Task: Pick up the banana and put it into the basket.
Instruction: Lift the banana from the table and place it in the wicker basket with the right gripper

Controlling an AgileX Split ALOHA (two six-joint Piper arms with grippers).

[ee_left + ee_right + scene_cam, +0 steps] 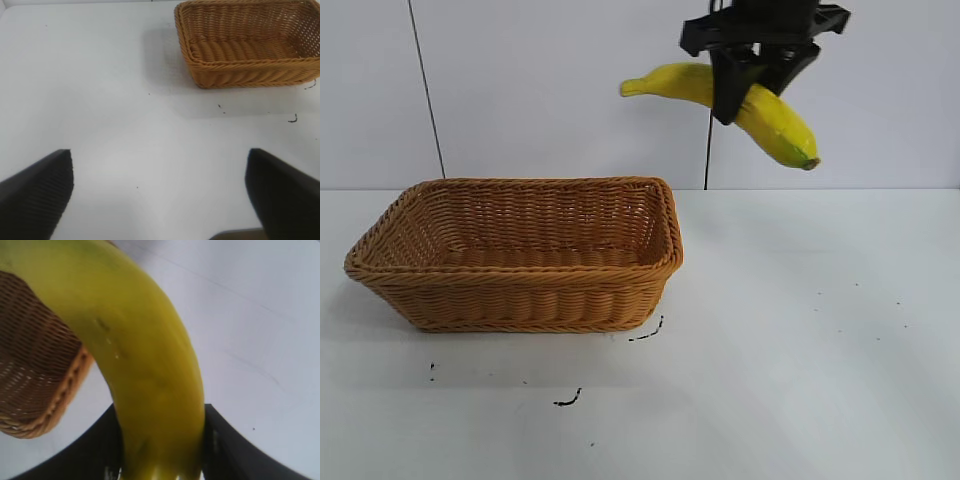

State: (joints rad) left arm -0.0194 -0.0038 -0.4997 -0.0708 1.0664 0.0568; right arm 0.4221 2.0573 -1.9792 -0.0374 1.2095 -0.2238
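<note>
Banana [775,120] up high in the outside view, clamped near its middle by right gripper [740,85], carried off to the right of basket [520,250] and well above table [800,350]; likely mid-carry toward the basket, not yet over it.

Left gripper [160,195] parked low over bare table, fingers [37,192] spread wide, holding nothing, basket [250,45] well ahead.

Banana [145,365] pinched between dark fingers [220,445] in right wrist view, basket [35,375] rim below and beside.
</note>
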